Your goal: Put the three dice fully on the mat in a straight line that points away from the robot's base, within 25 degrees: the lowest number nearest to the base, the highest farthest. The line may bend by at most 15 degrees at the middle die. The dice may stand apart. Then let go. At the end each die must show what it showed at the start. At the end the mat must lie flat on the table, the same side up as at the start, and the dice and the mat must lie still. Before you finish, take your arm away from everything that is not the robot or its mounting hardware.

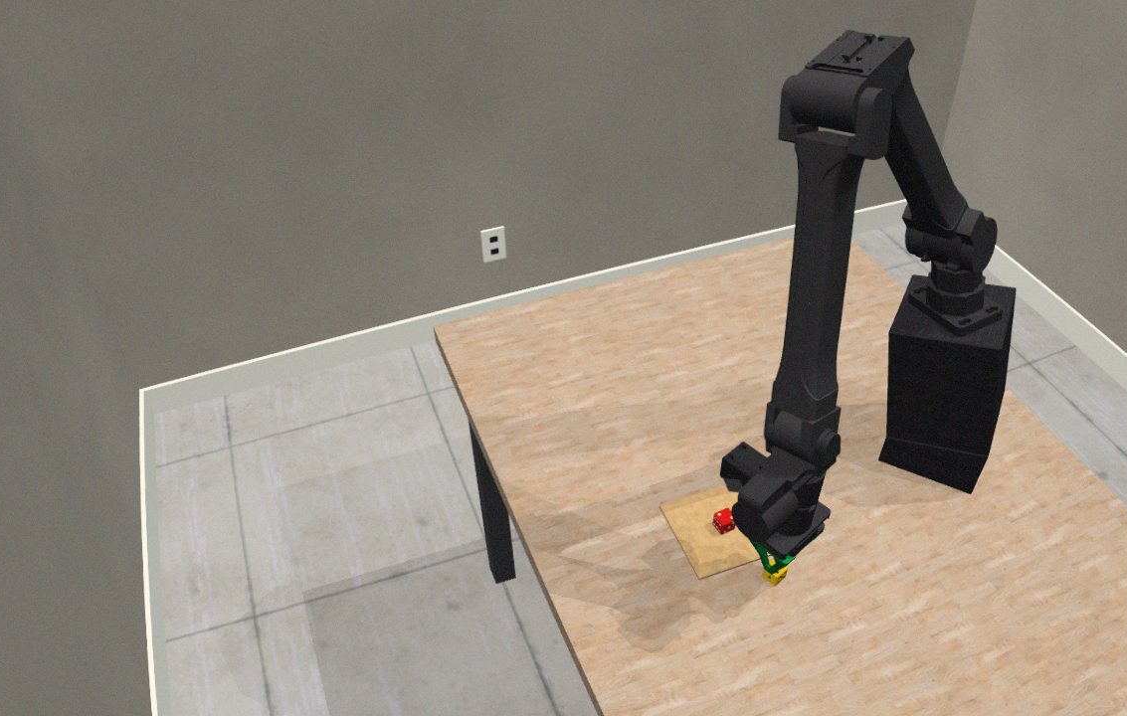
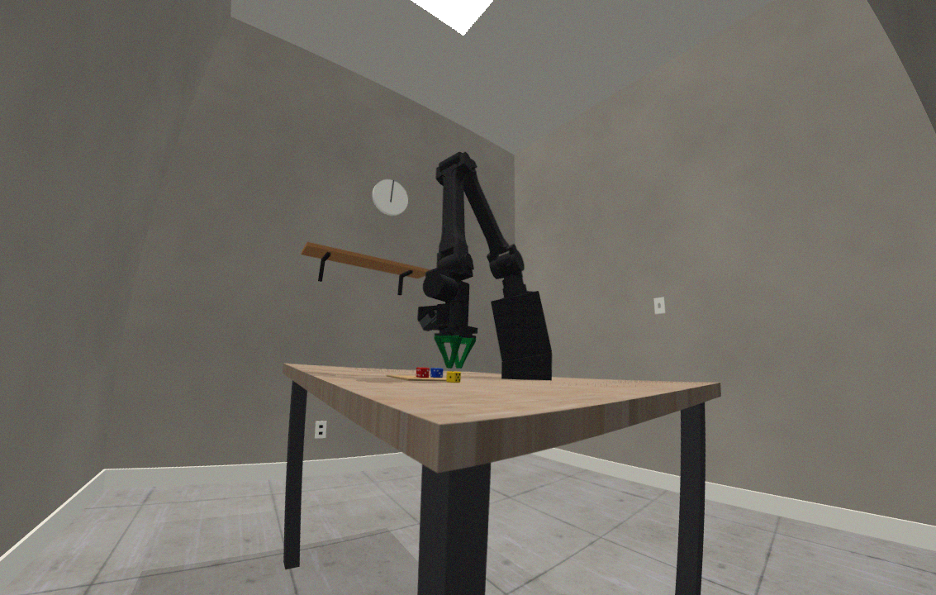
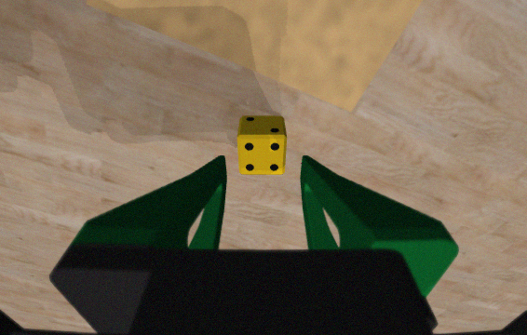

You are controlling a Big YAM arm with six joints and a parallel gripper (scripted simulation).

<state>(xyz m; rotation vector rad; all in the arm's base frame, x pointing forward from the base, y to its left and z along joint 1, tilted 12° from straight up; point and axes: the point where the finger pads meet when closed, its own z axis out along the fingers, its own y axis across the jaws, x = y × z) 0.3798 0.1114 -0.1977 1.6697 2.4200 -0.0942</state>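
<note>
The yellow die [image 1: 775,577] [image 2: 453,376] [image 3: 262,157] lies on the table just off a corner of the tan mat [image 1: 684,520] [image 3: 338,56]. Its top shows four in the wrist view. My gripper [image 1: 776,566] [image 2: 453,367] [image 3: 263,166] is open and empty, a little above the yellow die, which appears between the fingertips in the wrist view with a gap on each side. The red die [image 1: 723,520] [image 2: 422,372] sits on the mat. The blue die [image 2: 436,373] shows beside it in the exterior view; the arm hides it in the top view. The mat looks flat.
The wooden table [image 1: 603,400] [image 2: 530,399] bears the black pedestal [image 1: 945,400] [image 2: 523,336] of the arm. The arm stands over part of the mat in the top view. A table edge runs beyond the mat on the left there. A wall shelf [image 2: 363,259] is in the background.
</note>
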